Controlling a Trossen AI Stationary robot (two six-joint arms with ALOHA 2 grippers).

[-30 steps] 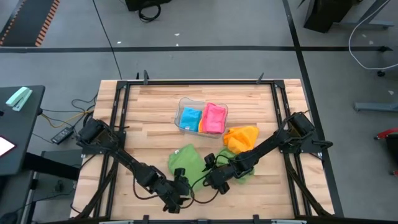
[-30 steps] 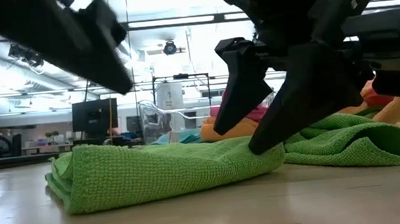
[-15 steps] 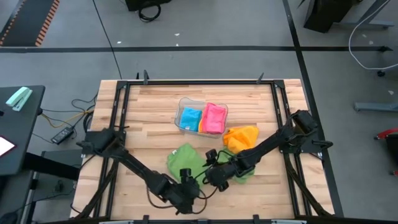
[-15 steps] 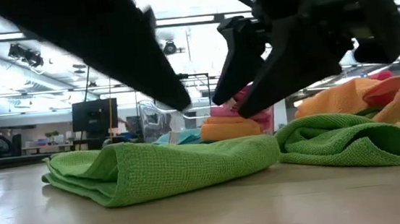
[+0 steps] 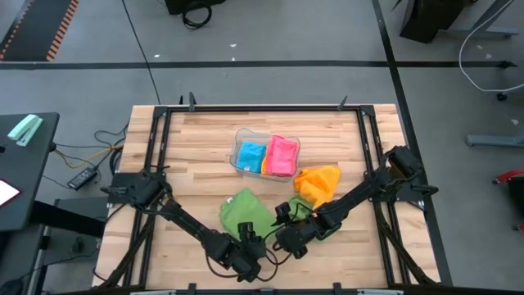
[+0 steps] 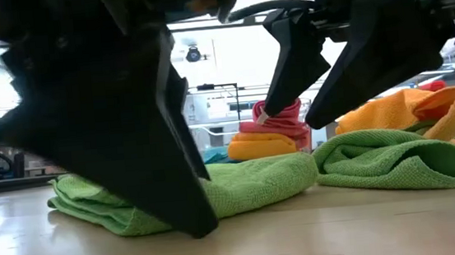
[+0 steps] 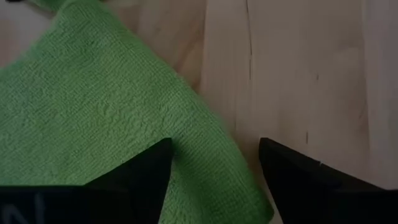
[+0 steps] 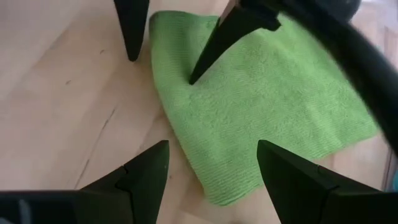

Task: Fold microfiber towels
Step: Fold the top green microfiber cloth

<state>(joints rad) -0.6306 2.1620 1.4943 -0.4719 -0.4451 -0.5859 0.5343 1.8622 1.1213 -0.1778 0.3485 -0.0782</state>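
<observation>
At the table's near edge, your left gripper [image 5: 246,248] straddles the folded green towel's [image 5: 243,213] corner, jaws apart; the right gripper [image 5: 286,231] hovers beside it, open too. Lower squarely and pinch every layer so nothing slips

Robotics lab, framed wooden workbench [image 5: 205,147], grey floor with taped lines, ceiling strip lights [image 6: 218,22], monitor
</observation>
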